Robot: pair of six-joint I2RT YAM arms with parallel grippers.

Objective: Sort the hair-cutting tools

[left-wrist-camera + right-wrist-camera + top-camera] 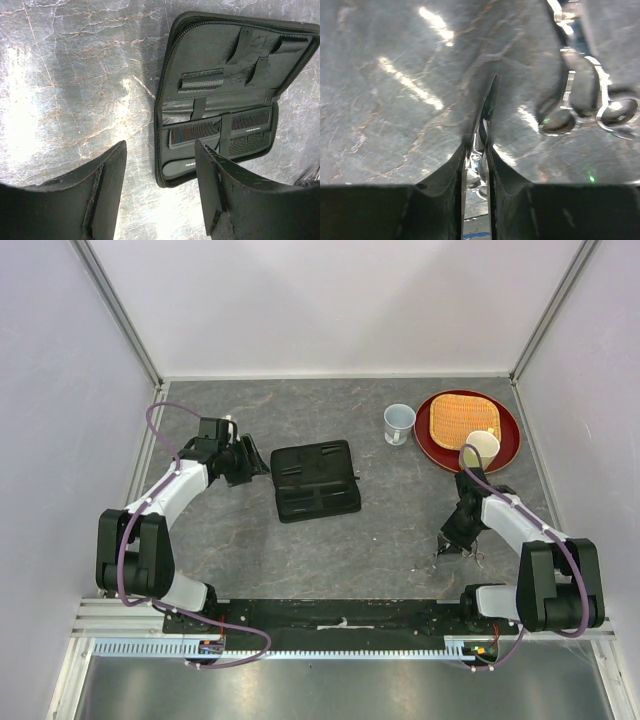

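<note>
The black folding case [316, 480] lies open at the table's middle. In the left wrist view its lower half [167, 112] holds two black combs under straps: a straight one [195, 133] and one with a narrow handle [187, 165]. My left gripper [246, 462] [160, 146] is open and empty just left of the case. My right gripper [452, 543] [477, 150] is shut on a pair of silver scissors [490, 102], blades pointing forward, low over the table. A second pair of scissors [600, 95] lies just to its right.
A red round tray [505, 455] with a woven mat [462, 420] and a cream cup [482, 448] stands at the back right. A white cup [399, 423] stands left of it. White walls close in the table on three sides.
</note>
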